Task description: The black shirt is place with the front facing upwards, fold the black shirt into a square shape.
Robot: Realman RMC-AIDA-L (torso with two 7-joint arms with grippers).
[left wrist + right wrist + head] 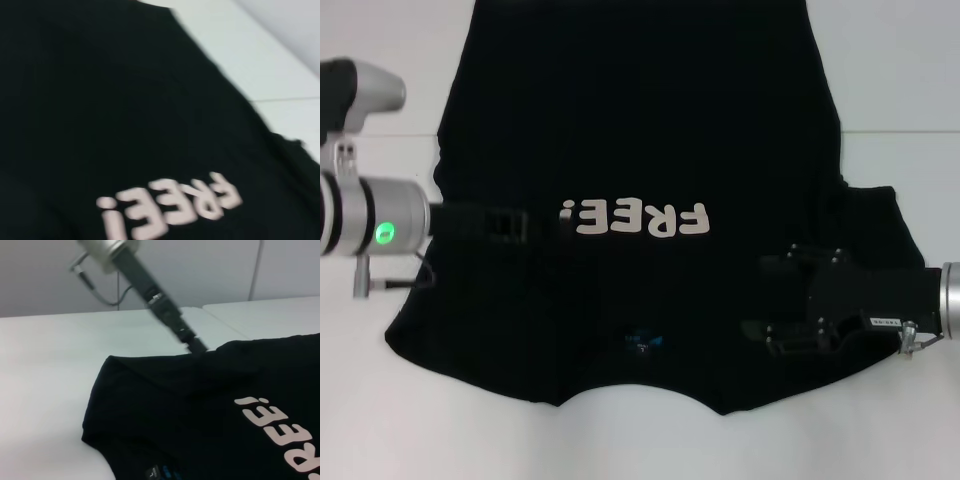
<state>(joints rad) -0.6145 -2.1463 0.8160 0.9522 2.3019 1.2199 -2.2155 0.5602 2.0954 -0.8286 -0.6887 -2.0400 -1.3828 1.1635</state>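
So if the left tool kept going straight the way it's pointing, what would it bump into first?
Probably the black shirt itself. The left tool points inward across the chest, toward the "FREE!" lettering right ahead. How high it sits above the cloth is unclear, so it might just skim over.

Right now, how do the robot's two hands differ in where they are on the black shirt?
The left hand reaches in from the robot's left, level with the lettering on the black shirt, near its exclamation mark. The right hand comes in from the robot's right, nearer the collar end, beside the sleeve. The left hand looks slim in the head view; the right hand looks bulkier. Both are black and over the cloth.
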